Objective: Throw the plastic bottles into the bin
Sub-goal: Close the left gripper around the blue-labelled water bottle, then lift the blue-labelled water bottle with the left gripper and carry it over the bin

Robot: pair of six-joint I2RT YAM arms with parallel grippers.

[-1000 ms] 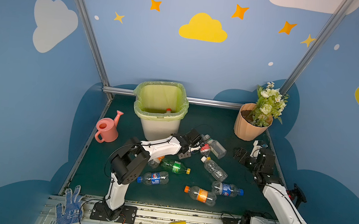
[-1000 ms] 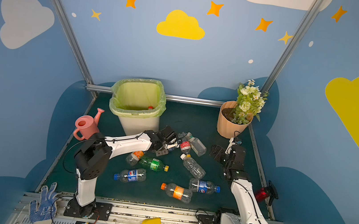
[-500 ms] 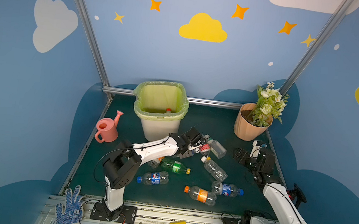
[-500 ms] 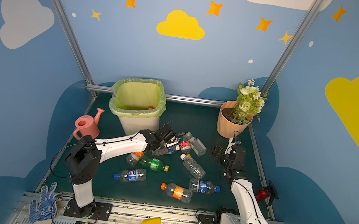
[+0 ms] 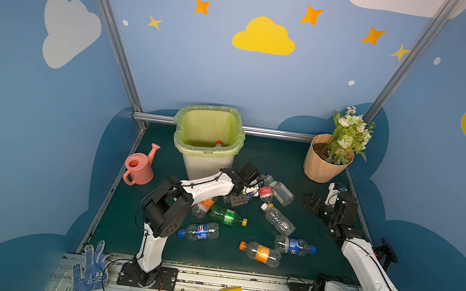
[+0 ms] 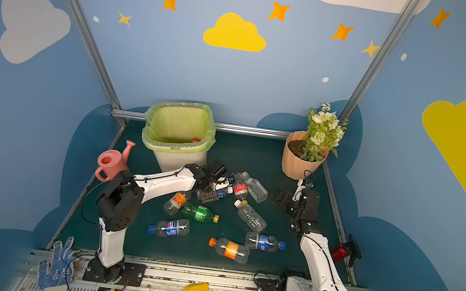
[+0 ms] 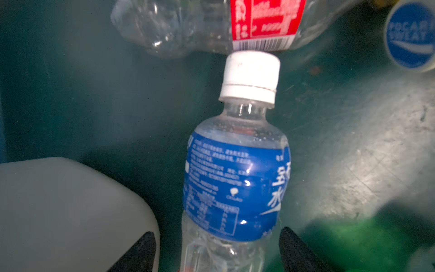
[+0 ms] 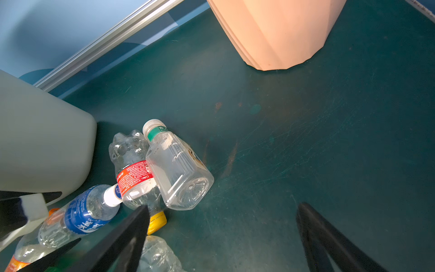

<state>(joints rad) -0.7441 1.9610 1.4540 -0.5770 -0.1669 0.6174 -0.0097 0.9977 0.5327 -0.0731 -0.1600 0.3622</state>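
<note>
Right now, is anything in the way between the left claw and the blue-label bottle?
Nothing visible. The left gripper straddles the blue-label bottle, one finger on each side, jaws open. The bottle's cap seems to touch the red-label bottle beyond.

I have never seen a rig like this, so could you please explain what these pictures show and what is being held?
Two white-and-black robot arms work over a dark green table. The two wide pictures come from one camera head above; the two close-ups come from cameras on the arms' wrists. Clear plastic bottles lie scattered near a white plastic bin with a yellow-green liner, a pink watering can and a ribbed peach flowerpot. The left gripper is open, its jaws straddling a clear blue-labelled bottle with a white cap, apparently not clamping it. The right gripper is open and empty.
</note>
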